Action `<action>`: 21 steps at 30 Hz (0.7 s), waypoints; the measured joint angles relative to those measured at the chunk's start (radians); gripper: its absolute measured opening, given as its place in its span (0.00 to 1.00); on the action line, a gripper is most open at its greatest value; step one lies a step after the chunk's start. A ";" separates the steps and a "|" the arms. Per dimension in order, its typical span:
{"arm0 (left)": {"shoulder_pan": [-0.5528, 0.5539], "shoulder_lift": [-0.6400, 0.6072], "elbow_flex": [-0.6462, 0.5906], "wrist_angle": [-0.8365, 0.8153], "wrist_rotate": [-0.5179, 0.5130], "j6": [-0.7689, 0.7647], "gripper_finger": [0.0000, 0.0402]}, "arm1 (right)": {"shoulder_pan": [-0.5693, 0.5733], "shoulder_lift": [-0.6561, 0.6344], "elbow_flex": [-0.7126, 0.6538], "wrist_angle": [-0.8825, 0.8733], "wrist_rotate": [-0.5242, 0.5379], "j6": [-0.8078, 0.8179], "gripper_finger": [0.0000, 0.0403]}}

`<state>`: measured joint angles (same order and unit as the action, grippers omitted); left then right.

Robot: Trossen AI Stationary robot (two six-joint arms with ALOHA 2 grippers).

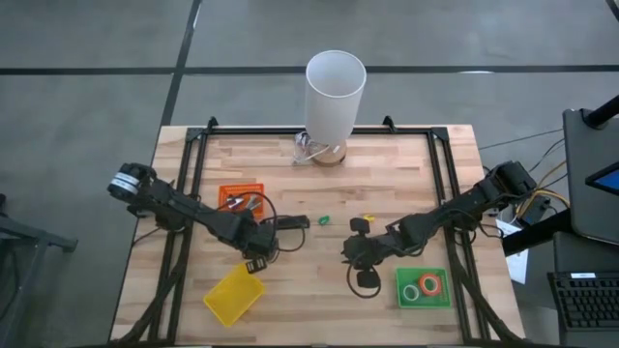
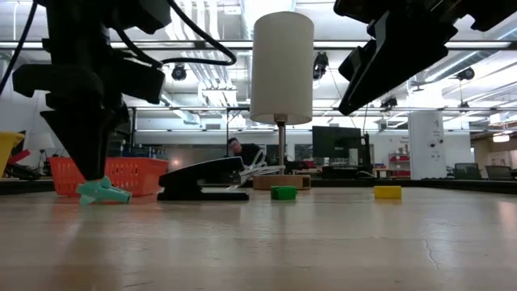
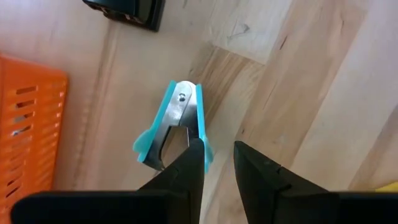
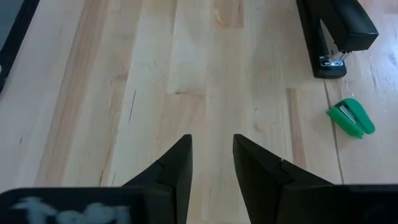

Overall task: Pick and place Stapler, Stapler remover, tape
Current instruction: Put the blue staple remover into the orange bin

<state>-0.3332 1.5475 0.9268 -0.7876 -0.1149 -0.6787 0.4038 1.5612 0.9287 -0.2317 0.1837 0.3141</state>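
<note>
Left hand low over the wooden table, fingers slightly parted, nothing pinched. Just ahead of the fingertips, touching one finger at its edge: a teal-handled staple remover with metal claws, lying flat on the wood. Beyond it, the black stapler, lying on its base, a little apart from the remover. Off to the side of the hand, an orange slotted basket, apart from remover and stapler alike, some small items inside, too small to tell.

From table height: remover under the left arm, stapler just past it, basket behind.

Right hand hovering over bare wood, fingers a narrow gap apart, empty. Farther ahead, the stapler's front end, and beside it a small green piece. A small yellow piece near the right arm, well clear of the fingers.

From above: behind the right hand, a green tray with tape rings, one white, one orange-red. On the near side of the left hand, a tilted yellow tray. Farthest off, at the table's back edge, a tall white cylinder on a small stand.
</note>
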 joint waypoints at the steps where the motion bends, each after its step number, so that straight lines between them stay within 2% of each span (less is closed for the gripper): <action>1: 0.000 0.006 0.000 0.002 0.001 0.000 0.22 | 0.000 0.000 0.000 0.000 0.000 0.000 0.27; 11: 0.001 0.046 0.000 0.003 0.010 0.003 0.21 | 0.000 0.000 0.000 0.002 0.000 0.000 0.27; 14: 0.001 0.046 0.000 0.001 0.008 0.007 0.16 | 0.000 0.000 -0.001 0.003 0.000 0.000 0.27; 18: 0.001 0.046 0.000 0.000 -0.008 0.020 0.04 | 0.000 0.000 -0.002 0.003 0.000 0.000 0.27; 21: 0.000 0.046 0.000 0.000 -0.016 0.031 0.02 | 0.000 0.000 -0.002 0.003 0.000 0.000 0.27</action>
<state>-0.3327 1.5936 0.9272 -0.7872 -0.1309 -0.6475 0.4038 1.5612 0.9272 -0.2285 0.1841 0.3141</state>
